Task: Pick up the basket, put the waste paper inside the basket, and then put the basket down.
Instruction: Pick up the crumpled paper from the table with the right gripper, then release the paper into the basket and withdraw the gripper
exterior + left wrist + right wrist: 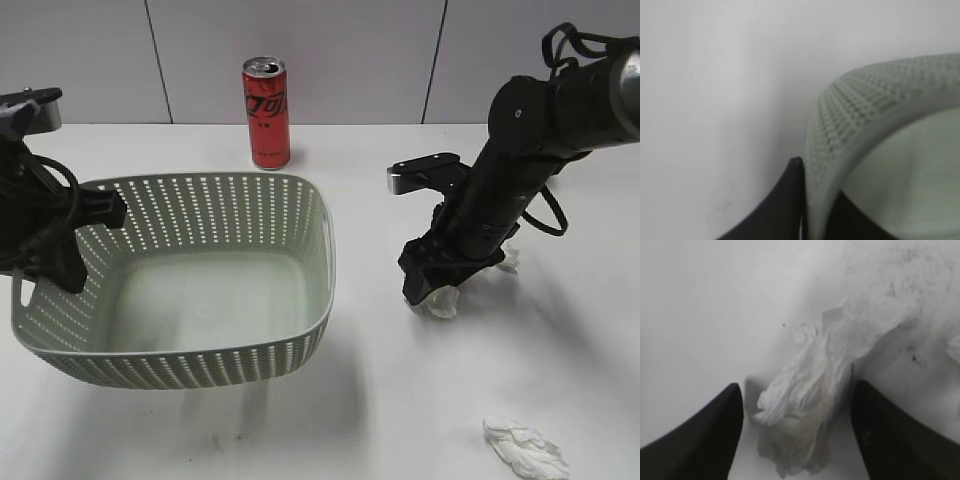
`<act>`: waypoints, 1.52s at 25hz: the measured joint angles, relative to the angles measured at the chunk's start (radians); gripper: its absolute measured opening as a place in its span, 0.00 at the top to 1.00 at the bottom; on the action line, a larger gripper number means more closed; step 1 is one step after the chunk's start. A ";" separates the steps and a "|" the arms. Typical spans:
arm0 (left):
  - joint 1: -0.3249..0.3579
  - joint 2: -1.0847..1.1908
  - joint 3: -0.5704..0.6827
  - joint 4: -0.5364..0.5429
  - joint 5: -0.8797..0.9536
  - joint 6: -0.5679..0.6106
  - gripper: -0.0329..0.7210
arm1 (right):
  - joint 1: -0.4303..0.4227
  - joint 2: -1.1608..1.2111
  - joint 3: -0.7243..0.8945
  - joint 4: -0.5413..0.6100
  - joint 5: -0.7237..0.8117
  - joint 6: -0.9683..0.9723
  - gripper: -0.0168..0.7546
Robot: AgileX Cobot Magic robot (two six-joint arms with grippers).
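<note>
Two hands work my desk [400, 420], and neither shows whole. My left hand [60, 250] is cut off by the left edge of the exterior frame; in its wrist view I see only the dark fingers [785, 205] clamped on either side of the basket [190, 275] wall, low in the frame, so it grips the rim. That basket fills the left half of the exterior frame, its left side raised and tilted; I cannot tell whether its far corner touches the desk. My right hand [432, 288], centre right, hides most of one waste paper [810, 410] wad; its fingers stand spread with the wad between them, not closed. A second wad [525, 447] lies free at the lower right corner, partly cut by the frame. One red can [266, 112] stands upright behind the basket, top centre. Bare desk lies between basket and right hand.
</note>
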 joint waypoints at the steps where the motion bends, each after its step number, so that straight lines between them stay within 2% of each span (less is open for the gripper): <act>1: 0.000 0.000 0.000 0.000 -0.001 0.000 0.95 | 0.000 0.003 -0.003 -0.002 -0.009 0.000 0.31; 3: 0.000 0.000 0.000 0.000 -0.001 0.000 0.95 | 0.000 0.009 -0.010 -0.004 -0.013 0.000 0.35; 5: 0.000 0.000 0.000 0.000 -0.001 0.000 0.95 | 0.000 0.011 -0.011 -0.008 -0.012 0.002 0.43; 6: 0.000 0.000 0.000 0.000 -0.002 0.000 0.95 | 0.000 0.012 -0.011 -0.010 -0.009 0.009 0.50; 9: 0.000 0.000 0.000 0.000 -0.002 0.000 0.95 | 0.000 0.013 -0.011 -0.008 0.035 0.030 0.82; 11: 0.000 0.000 0.000 0.000 -0.002 0.000 0.95 | 0.000 0.013 -0.011 -0.006 0.064 0.037 0.94; 16: 0.000 0.000 0.000 0.000 -0.003 0.000 0.95 | 0.000 -0.064 -0.004 0.018 0.094 0.020 0.97; 19: 0.000 0.000 0.000 0.000 -0.003 0.000 0.95 | 0.011 -0.208 -0.004 0.086 0.095 -0.107 0.97; 22: 0.000 0.000 0.000 -0.001 -0.006 0.000 0.95 | 0.043 -0.377 -0.005 0.199 0.096 -0.300 0.97; 28: 0.000 0.000 0.000 -0.001 -0.007 0.000 0.95 | 0.162 -0.607 -0.006 0.576 0.093 -0.793 0.97; 30: 0.000 0.000 0.000 -0.001 -0.007 0.000 0.95 | 0.209 -0.618 -0.006 0.681 0.076 -0.906 0.97; 32: 0.000 0.000 0.000 -0.001 -0.007 0.000 0.95 | 0.255 -0.606 -0.006 0.726 0.031 -0.953 0.97; 36: 0.000 0.000 0.000 -0.001 -0.007 0.000 0.95 | 0.308 -0.519 -0.006 0.757 -0.030 -0.975 0.97; 38: 0.000 0.000 0.000 -0.001 -0.007 0.000 0.95 | 0.322 -0.454 -0.006 0.757 -0.038 -0.978 0.94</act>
